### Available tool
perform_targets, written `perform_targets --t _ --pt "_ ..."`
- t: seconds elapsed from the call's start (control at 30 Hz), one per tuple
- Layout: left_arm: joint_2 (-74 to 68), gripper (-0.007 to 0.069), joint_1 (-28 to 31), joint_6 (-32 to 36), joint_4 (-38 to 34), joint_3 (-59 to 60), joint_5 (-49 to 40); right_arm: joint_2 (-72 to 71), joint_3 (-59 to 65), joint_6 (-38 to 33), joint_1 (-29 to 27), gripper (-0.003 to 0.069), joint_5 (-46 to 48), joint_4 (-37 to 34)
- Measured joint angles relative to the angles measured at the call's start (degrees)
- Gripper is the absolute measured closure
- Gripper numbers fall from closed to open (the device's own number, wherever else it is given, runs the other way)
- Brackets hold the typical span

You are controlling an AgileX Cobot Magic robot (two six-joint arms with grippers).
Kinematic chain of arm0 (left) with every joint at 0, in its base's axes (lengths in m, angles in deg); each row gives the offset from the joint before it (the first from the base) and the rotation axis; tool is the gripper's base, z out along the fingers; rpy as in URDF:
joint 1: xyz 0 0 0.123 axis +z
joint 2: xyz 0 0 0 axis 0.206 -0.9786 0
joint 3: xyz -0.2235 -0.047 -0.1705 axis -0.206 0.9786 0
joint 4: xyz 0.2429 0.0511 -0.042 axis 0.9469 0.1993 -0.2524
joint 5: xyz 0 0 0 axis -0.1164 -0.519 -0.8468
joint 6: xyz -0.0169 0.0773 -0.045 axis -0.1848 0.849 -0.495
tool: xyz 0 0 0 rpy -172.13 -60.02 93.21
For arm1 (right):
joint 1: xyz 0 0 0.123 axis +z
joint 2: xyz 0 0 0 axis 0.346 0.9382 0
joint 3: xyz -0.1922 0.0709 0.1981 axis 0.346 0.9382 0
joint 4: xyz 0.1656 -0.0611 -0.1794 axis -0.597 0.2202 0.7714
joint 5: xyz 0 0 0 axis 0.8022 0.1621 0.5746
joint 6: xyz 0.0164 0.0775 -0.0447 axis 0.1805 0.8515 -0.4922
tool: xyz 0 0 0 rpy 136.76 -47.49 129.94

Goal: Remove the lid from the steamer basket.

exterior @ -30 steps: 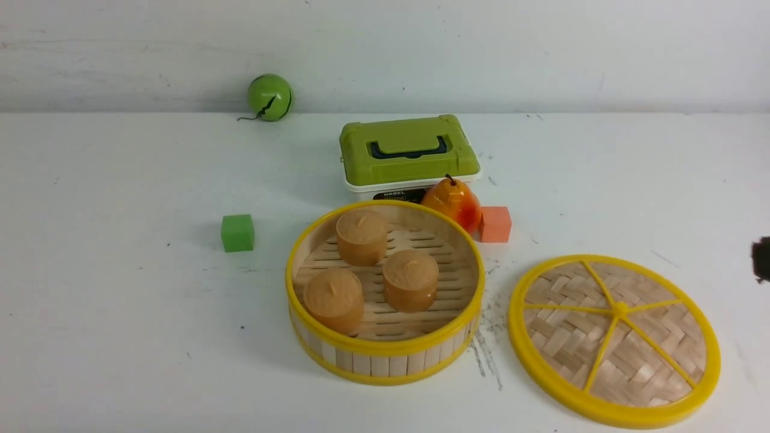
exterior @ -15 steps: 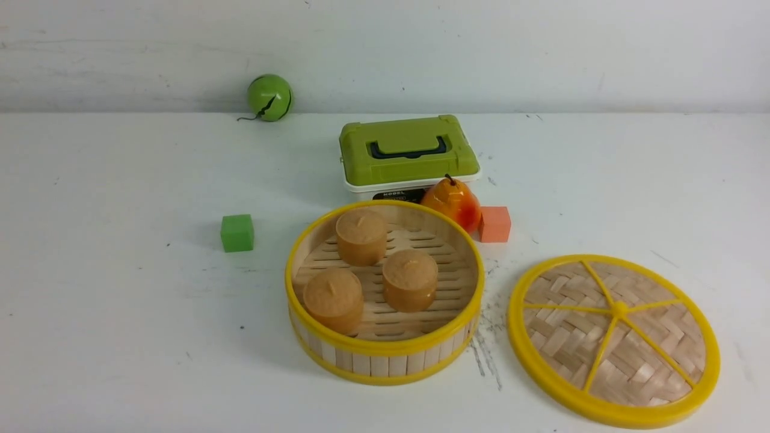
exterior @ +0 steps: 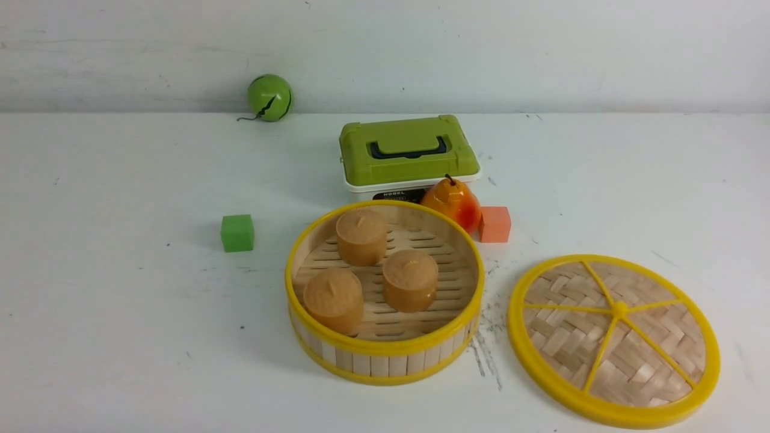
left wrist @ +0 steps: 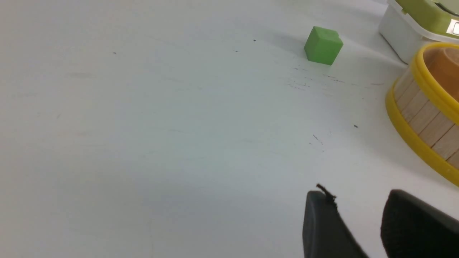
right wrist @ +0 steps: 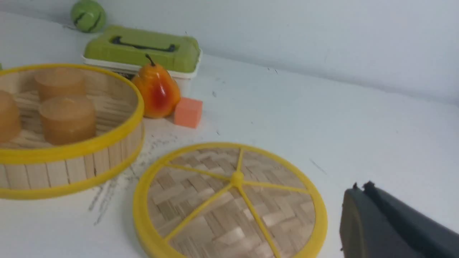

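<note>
- My right gripper (right wrist: 362,204) has left the front view; how far open, I cannot tell.
- Left gripper (left wrist: 358,204): parted, empty.
- The lid (exterior: 613,340) lies on the desk (exterior: 120,313) beside the steamer basket (exterior: 385,349); done, I judge.

Plain white table (exterior: 120,337), kinda scuffed with dark scratch marks (exterior: 488,355), backed by a bare whitish wall (exterior: 541,54), soft even light.
</note>
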Motion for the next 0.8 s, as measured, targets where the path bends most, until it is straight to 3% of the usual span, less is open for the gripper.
perform_targets --t 0.27,0.8 --pt "0.0 0.0384 0.0 0.0 0.0 0.0 0.0 -7.1 11.7 9.2 -10.1 0.0679 0.3 -0.2" --pt "0.0 0.0384 0.0 0.0 0.0 0.0 0.0 -7.2 11.4 11.8 -10.5 0.0677 4.2 -0.1"
